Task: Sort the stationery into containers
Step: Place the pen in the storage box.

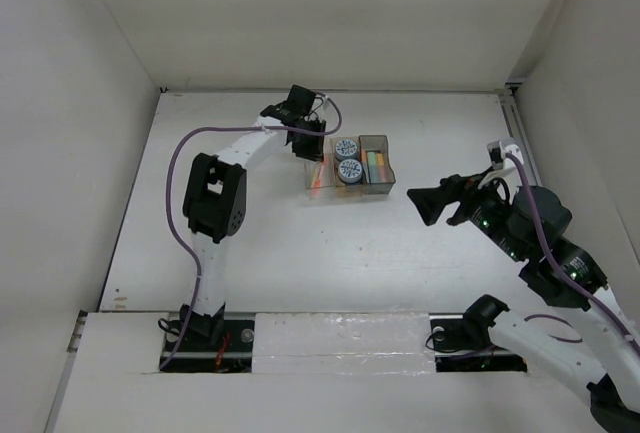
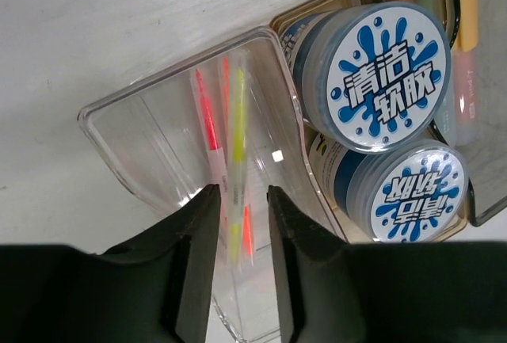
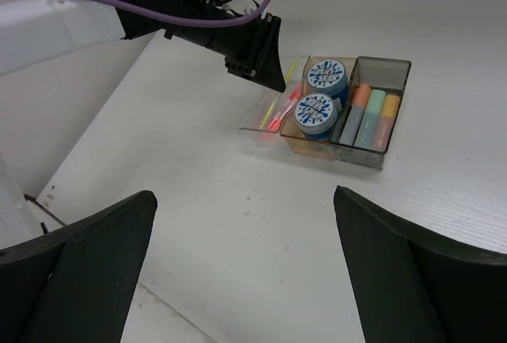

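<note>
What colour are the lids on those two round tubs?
White lids with blue splashes and lettering; clearest in the left wrist view.

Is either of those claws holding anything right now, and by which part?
Nothing, as far as shows. The left gripper hangs over the clear bin, jaws slightly apart, the pens lying loose below. The right gripper gapes wide, empty.

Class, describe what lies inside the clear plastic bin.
Inside the clear rectangular plastic bin lie a thin red pen, a thin orange pen and a thin yellow-green pen. The black left claw hangs above them.
</note>
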Motion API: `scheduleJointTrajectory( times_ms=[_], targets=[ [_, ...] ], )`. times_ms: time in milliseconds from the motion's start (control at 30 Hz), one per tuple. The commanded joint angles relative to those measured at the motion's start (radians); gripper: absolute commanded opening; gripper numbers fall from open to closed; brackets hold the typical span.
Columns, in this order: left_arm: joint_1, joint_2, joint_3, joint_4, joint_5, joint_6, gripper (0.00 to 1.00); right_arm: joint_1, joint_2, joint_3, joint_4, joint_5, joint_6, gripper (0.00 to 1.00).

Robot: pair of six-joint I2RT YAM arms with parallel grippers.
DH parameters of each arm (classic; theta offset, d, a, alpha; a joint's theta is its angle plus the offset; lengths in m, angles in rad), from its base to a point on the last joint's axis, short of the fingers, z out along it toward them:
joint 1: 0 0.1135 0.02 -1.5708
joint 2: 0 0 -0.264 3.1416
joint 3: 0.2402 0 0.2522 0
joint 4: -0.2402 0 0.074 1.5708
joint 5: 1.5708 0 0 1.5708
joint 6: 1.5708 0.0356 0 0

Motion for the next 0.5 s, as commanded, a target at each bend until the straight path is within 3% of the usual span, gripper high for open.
scheduleJointTrajectory(
  times_ms=[0,200,300,400,467],
  targets=[
    [0.003,-0.087,-0.012,0.004,-0.006,-0.018,0.28,-0.008,-0.016,0.004,0.022,0.014,0.008,1.0],
    [0.003,-0.143,-0.024,0.004,-0.016,-0.038,0.53,-0.008,-0.007,0.014,0.022,0.014,0.008,1.0],
    [0.003,-0.196,-0.014,0.004,-0.016,-0.047,0.58,-0.008,0.003,0.024,0.022,0.014,0.008,1.0],
    [-0.006,-0.318,-0.024,0.043,-0.004,-0.07,1.0,-0.008,0.015,0.037,0.022,0.014,0.008,1.0],
    [-0.006,-0.391,-0.024,0.052,-0.044,-0.091,1.0,-0.008,0.029,0.075,0.01,0.03,-0.001,1.0]
  ],
)
